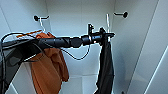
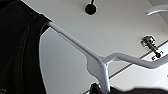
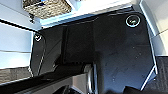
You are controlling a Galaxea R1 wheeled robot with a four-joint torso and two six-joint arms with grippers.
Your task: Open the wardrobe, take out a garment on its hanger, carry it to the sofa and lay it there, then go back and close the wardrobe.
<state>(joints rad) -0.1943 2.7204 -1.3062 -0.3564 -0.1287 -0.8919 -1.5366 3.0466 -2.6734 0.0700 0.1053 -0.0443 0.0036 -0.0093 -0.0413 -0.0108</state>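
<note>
Inside the open wardrobe point(image 1: 80, 15), the left gripper point(image 1: 106, 35) pinches the garment's point(image 1: 106, 67) hanger point(image 2: 100, 65); carrying, laying, closing remain.

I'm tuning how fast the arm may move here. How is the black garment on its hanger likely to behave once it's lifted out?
The black garment hangs in long loose folds, so it is probably floppy and will swing below the left gripper. The white hanger looks rigid and smooth, so the fabric might slide along it if tilted. The orange garment hangs apart, so snagging seems unlikely.
</note>
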